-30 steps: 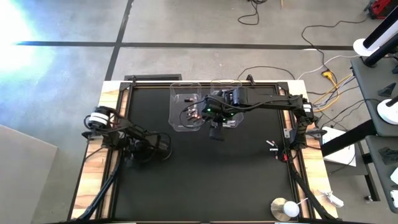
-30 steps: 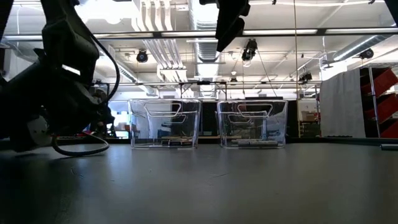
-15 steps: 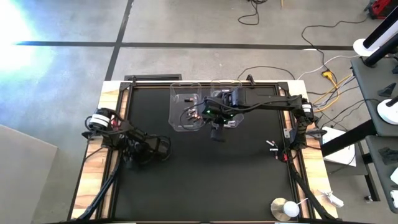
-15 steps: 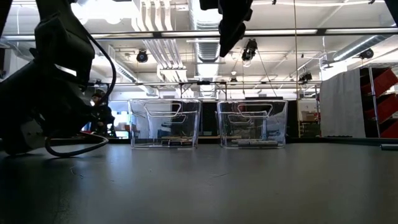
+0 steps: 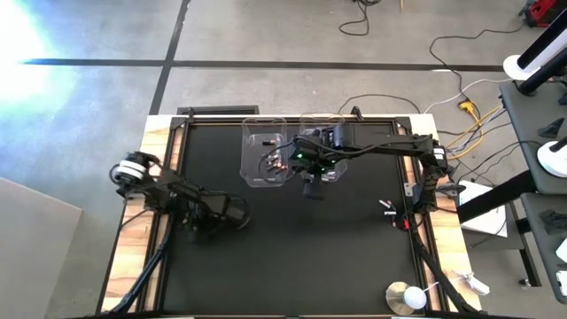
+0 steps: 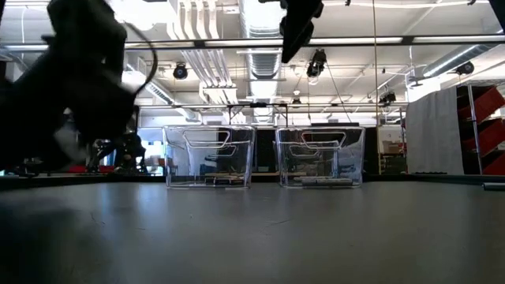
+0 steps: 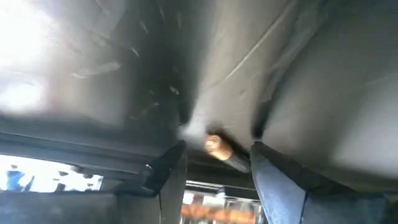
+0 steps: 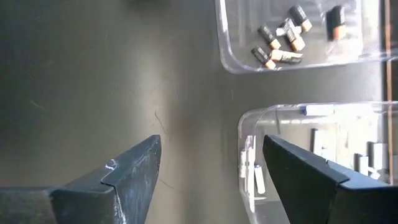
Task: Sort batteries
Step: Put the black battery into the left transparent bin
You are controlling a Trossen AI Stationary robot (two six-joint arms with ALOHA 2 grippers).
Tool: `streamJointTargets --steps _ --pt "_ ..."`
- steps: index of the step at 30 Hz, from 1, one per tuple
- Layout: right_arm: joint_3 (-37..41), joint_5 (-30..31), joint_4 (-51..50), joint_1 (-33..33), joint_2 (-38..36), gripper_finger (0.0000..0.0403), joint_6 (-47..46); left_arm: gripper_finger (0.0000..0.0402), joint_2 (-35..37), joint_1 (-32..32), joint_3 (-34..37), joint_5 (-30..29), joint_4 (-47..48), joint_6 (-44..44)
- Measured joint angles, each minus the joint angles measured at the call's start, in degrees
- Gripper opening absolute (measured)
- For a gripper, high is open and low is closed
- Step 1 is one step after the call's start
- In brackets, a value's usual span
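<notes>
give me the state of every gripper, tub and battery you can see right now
left gripper: low at the mat, open around a copper-ended battery
right gripper: open, empty, above the tubs
left tub: upright, holds dark batteries
right tub: upright, holds pale batteries
loose batteries: lying on mat

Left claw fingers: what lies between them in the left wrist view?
In the left wrist view, one battery with a copper-coloured end lies on the black mat between the left claw fingers; whether they touch it is unclear.

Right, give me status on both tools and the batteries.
Left tool low over the mat, open around a loose battery. Right tool open, empty, above the two clear tubs. Sorted batteries lie in both. Nothing in the way.
</notes>
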State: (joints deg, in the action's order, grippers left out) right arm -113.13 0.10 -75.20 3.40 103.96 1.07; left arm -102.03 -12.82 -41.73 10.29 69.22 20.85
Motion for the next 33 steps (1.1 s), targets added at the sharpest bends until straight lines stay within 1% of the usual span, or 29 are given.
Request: streamJointTargets --steps 3,7,10,13,15,17,21,24,27,30,33 --pt "-1.37 0.02 0.05 0.0 -0.65 0.0281 0.3 0.0147 4.83 0.0 -3.04 -0.82 0.35 3.27" --pt "-3.21 0.04 0.12 0.19 -1.32 0.0285 0.91 0.0116 11.79 -0.04 -5.59 -2.32 0.83 6.78" --pt "-3.84 0.02 0.39 0.62 -1.54 0.0285 1.53 0.009 15.76 -0.04 -6.32 -2.96 1.03 8.43" --pt "-3.86 0.04 0.46 1.39 -1.75 0.0281 2.03 0.0072 18.19 -0.06 -6.35 -3.2 1.1 10.17" --pt "-3.86 0.06 0.46 1.79 -1.75 0.0279 2.07 0.0066 19.35 -0.37 -6.35 -1.34 0.69 12.11" --pt "-3.85 0.07 0.4 1.99 -1.75 0.0278 2.08 0.0064 20.13 -1.33 -6.37 1.95 -0.93 17.01" --pt "-3.84 0.0 0.2 1.88 -1.75 0.0283 2.01 0.0072 20.61 -6.82 -6.43 6.8 -8.18 28.33" --pt "-3.82 -0.06 0.21 1.88 -1.75 0.0288 2.01 0.0093 19.35 -12.5 -6.48 7.44 -13.16 37.03" --pt "-3.82 -0.04 0.62 1.93 -1.68 0.029 2.62 0.0121 16.98 -17.17 -6.48 7.29 -14.06 43.57" --pt "-3.8 -0.02 1.25 2.07 -1.62 0.0289 3.22 0.0147 14.17 -20.47 -6.48 6.95 -15.09 45.66" --pt "-3.8 -0.04 2.67 2.16 -1.62 0.0285 3.45 0.0156 10.39 -22.36 -6.48 6.97 -19.68 46.33"
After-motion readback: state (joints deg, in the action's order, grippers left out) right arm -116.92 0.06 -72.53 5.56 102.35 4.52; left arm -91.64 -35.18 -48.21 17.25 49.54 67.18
